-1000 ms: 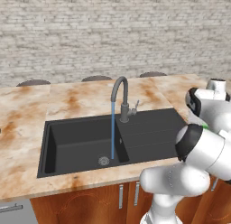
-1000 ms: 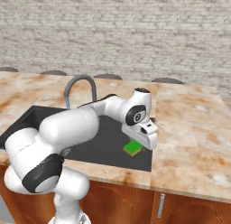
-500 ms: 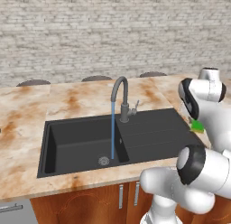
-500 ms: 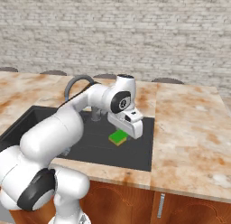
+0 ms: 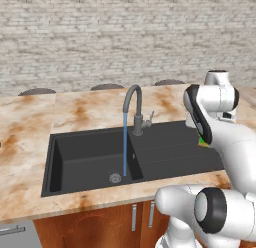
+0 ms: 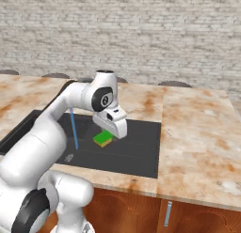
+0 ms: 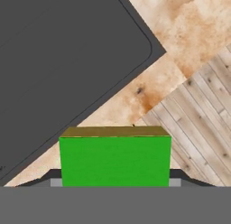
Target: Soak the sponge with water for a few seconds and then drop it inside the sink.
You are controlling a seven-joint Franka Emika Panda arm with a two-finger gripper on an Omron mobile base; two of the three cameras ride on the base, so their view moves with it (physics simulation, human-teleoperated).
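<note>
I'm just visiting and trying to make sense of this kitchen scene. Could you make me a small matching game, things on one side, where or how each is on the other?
Things:
1. sponge
2. water
3. faucet
4. drain

Places or states:
A. round metal piece in the floor of the deep basin
B. green, held in the gripper above the flat drainboard of the sink
C. grey and curved, standing at the back edge of the sink
D. thin blue stream falling straight down into the basin

Pairs: 1-B, 2-D, 3-C, 4-A
</note>
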